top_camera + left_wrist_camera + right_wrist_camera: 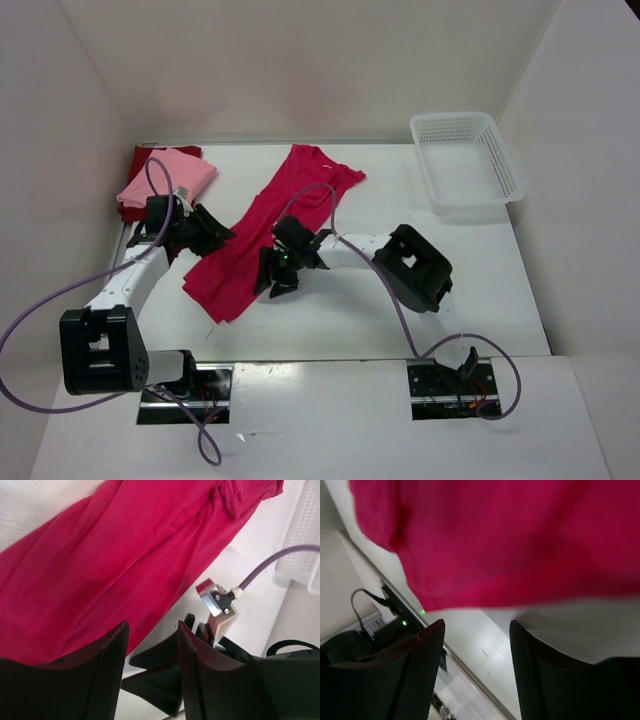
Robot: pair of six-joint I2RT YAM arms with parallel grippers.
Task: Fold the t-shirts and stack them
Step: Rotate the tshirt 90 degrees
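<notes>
The crimson-magenta t-shirt (262, 228) lies folded lengthwise in a long diagonal strip across the middle of the table; it also shows in the left wrist view (110, 560) and the right wrist view (510, 535). The light pink t-shirt (166, 178) lies folded on the dark red t-shirt (180, 152) at the back left. My left gripper (212, 232) is open and empty at the strip's left edge. My right gripper (277, 272) is open and empty at the strip's right edge, near its lower end.
A white lattice basket (466, 160) stands at the back right. Purple cables loop from both arms. White walls close in the table on three sides.
</notes>
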